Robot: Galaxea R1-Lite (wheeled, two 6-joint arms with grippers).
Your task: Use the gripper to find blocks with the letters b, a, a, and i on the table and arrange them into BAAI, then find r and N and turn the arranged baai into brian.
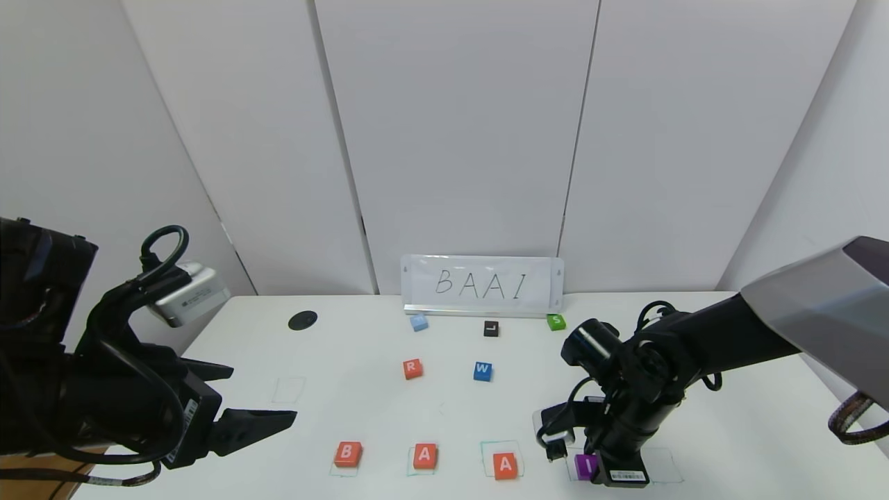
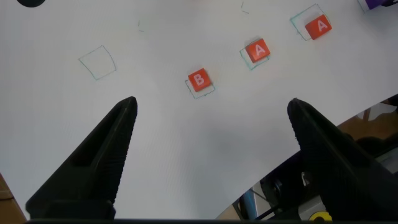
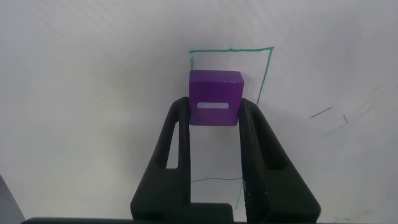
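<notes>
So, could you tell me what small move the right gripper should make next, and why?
Probably lower the purple I block onto the table and let go. The right gripper grips it by its sides next to a green outline, right of the B and two A blocks, so I completes BAAI. The left gripper waits open.

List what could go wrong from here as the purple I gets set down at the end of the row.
1. The right hand grips the purple I block across its middle, but it may still tilt or slip on release.
2. In the right wrist view the block overlaps the green square outline rather than sitting inside it, so it may land off the mark.
3. The second A block sits close by and may get nudged.
</notes>
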